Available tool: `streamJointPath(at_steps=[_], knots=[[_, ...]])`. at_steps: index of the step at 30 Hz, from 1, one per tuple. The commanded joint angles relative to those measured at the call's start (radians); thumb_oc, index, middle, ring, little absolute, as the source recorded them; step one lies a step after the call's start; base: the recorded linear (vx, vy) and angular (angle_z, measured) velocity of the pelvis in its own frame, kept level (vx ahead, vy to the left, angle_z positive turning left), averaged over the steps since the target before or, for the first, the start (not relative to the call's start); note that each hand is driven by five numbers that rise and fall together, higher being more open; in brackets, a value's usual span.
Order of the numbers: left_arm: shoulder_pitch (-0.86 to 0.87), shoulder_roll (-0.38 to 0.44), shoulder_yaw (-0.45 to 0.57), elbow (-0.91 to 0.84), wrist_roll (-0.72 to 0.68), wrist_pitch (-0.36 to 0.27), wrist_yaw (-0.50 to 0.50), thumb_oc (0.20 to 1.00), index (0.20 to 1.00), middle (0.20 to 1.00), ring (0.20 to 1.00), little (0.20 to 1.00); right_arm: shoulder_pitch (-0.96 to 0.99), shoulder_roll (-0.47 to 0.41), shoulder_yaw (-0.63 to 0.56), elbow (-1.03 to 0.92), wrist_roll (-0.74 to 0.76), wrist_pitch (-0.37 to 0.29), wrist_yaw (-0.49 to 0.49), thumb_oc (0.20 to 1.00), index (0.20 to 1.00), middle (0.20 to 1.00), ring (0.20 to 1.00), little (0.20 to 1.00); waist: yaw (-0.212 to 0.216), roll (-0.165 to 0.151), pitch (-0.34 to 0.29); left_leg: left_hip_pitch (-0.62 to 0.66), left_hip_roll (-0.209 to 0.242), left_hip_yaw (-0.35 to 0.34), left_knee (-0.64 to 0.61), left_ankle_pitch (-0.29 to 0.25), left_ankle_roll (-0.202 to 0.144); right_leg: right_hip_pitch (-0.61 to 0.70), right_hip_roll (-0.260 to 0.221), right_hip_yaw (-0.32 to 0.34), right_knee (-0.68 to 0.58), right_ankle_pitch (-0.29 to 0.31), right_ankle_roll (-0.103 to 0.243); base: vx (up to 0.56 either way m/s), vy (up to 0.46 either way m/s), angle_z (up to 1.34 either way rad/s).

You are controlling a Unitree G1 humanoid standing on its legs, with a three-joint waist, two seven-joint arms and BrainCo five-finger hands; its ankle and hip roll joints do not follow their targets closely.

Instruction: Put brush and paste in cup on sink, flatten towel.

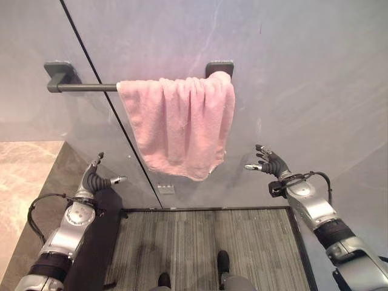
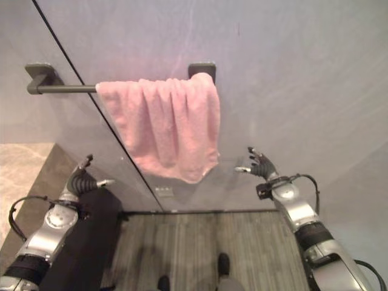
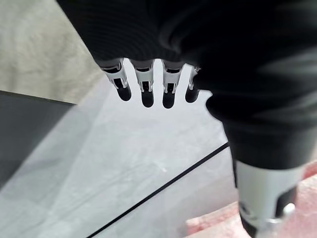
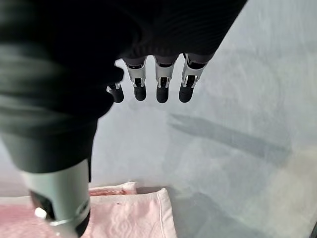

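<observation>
A pink towel [image 1: 179,127] is hanging bunched at the right end of a dark rail [image 1: 85,87] on a grey wall [image 1: 303,73], its folds crowding against the right bracket [image 1: 219,66] and its lower edge sloping down to one corner. Most of the rail to the left is lying bare. The left robot hand [image 1: 96,177] is hovering low and to the left of the towel, well apart from it, with fingers straight and thumb out, gripping nothing. The right robot hand [image 1: 267,160] is hovering near the towel's lower right corner, not touching it, its fingers likewise spread and empty; in the right wrist view the towel's hem [image 4: 166,213] is showing just past the thumb.

A counter [image 1: 24,176] of pale stone is lying at the far left. A striped mat [image 1: 200,242] is covering the floor below.

The step in hand appears to be flattening the towel. The next move is likely calling for both hands to rise to the cloth, one taking each side, and draw the left edge along the rail until the folds are spreading out.
</observation>
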Motion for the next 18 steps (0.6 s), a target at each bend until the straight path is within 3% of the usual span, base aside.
streamJointPath(at_steps=[1,18], knots=[[-0.128,0.083,-0.062,0.010,0.007,-0.047,0.046,1.000,1.000,1.000,1.000,1.000,-0.136,0.031,0.043,0.013,0.000,-0.023,-0.039,1.000,1.000,1.000,1.000,1.000,-0.003,-0.022,-0.006,-0.094,0.013,0.007,0.004,0.079,-0.040,0.083,-0.100,0.021,0.016,-0.064,0.110,0.00,0.000,0.00],[-0.317,0.067,-0.214,0.016,-0.117,-0.042,0.007,1.000,1.000,1.000,1.000,1.000,-0.361,0.112,0.147,0.086,-0.055,0.011,-0.083,1.000,1.000,1.000,1.000,1.000,-0.012,-0.030,-0.007,-0.136,0.015,-0.003,0.004,0.088,-0.046,0.051,-0.101,0.016,0.012,-0.052,0.108,0.01,0.002,0.01]])
